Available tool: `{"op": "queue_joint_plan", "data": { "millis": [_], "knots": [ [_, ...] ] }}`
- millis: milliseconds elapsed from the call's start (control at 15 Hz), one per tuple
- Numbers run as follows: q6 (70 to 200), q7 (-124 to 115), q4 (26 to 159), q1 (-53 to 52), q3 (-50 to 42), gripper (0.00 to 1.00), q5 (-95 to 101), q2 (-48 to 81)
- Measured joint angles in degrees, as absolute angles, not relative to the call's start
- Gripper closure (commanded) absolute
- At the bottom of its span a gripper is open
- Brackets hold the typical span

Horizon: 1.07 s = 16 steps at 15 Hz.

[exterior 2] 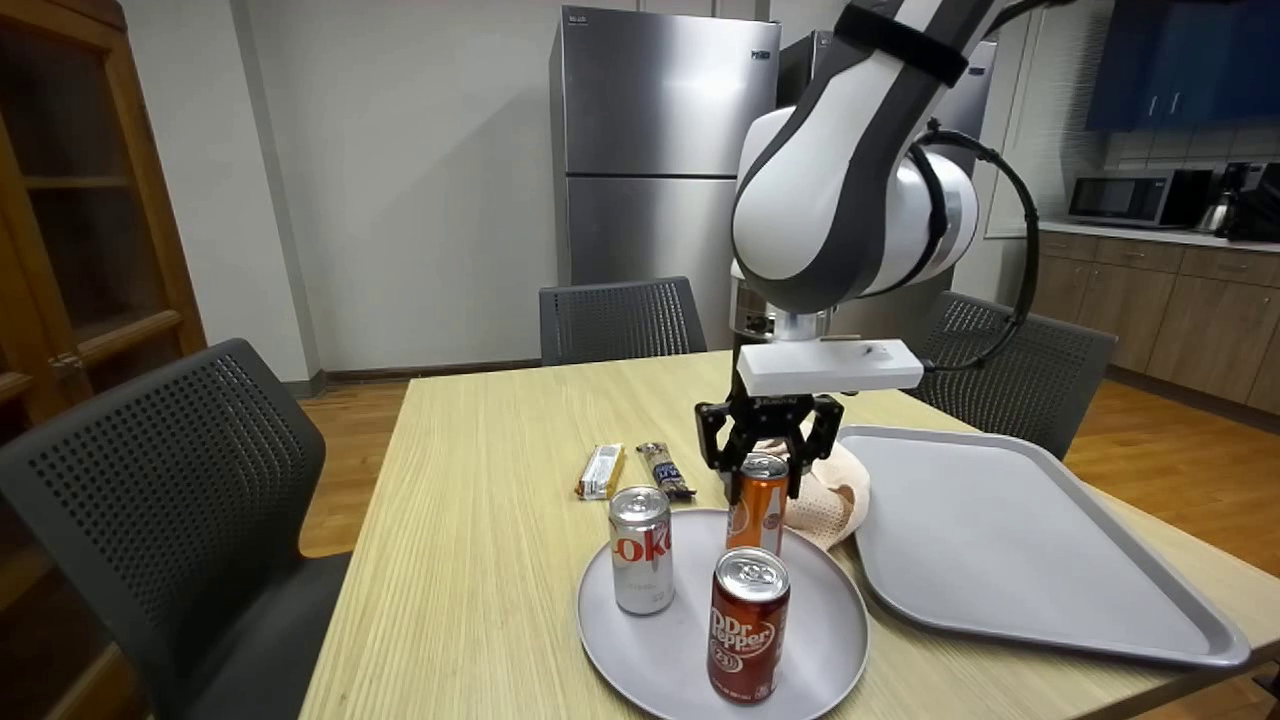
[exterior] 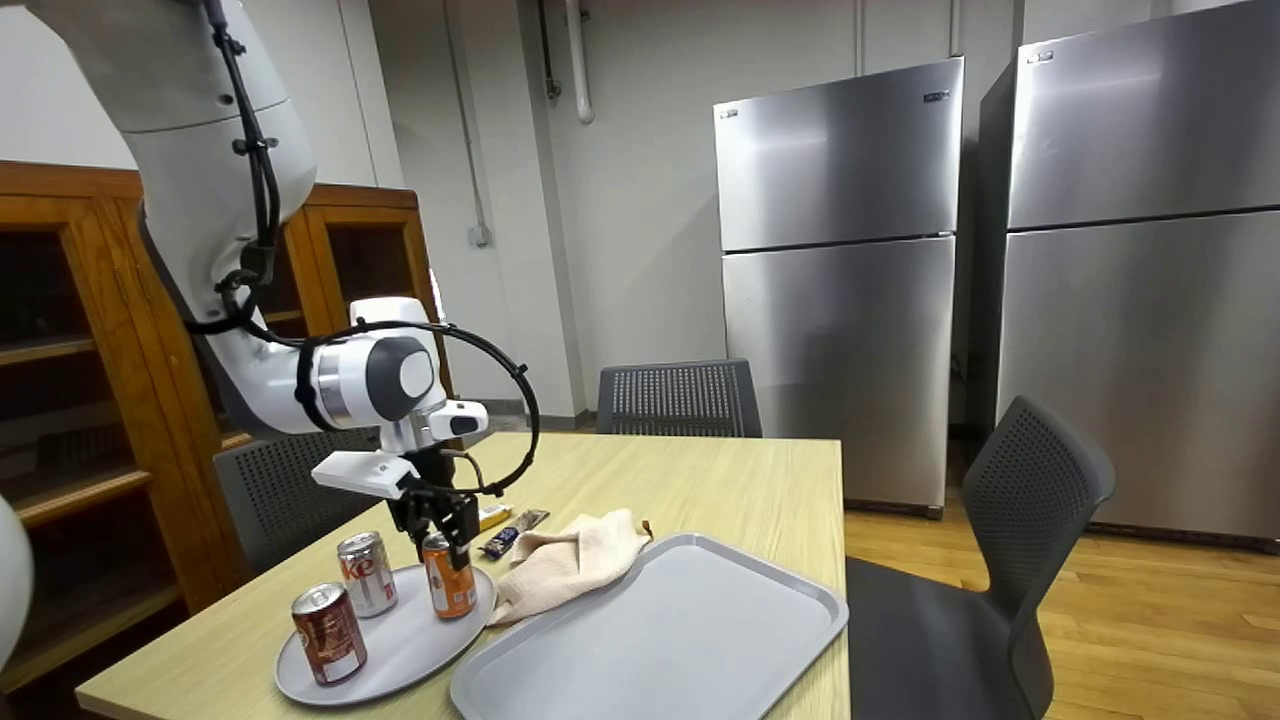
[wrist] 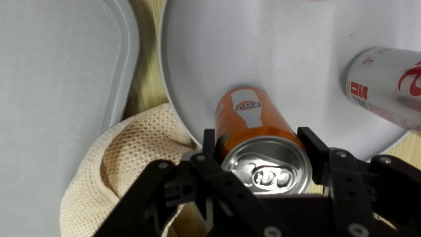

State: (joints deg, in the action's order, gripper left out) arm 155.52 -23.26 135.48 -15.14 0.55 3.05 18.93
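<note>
Apparently, the reaching was already done: the gripper (exterior 2: 765, 487) had its jaws on both sides of the orange can (wrist: 251, 112), which stood on the plate (wrist: 296, 42), not yet lifted. Whether they clenched it, I could not tell.

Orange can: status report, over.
Gripper astride orange can, firm grip unconfirmed. Can upright on round plate. Possibly in the way: beige cloth, silver can nearby.

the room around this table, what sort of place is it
Probably a shared kitchen or break room: tall steel refrigerators, a microwave on a counter, and office-style chairs.
</note>
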Motion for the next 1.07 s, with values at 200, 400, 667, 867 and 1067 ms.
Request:
{"op": "queue_joint_plan", "data": {
  "millis": [200,400,667,867,1067],
  "knots": [
    [155.78,-22.97,135.47,-15.14,0.27,0.62,3.4,17.14],
    [155.84,-21.97,135.48,-14.47,-0.29,0.62,3.84,14.95],
    [155.85,-18.39,135.48,-11.46,-0.96,0.62,3.85,13.04],
    [155.93,-14.62,135.48,-8.32,-1.66,0.62,3.84,12.26],
    [156.37,-10.94,135.48,-5.23,-2.56,0.62,3.84,11.9]
  ]
}}
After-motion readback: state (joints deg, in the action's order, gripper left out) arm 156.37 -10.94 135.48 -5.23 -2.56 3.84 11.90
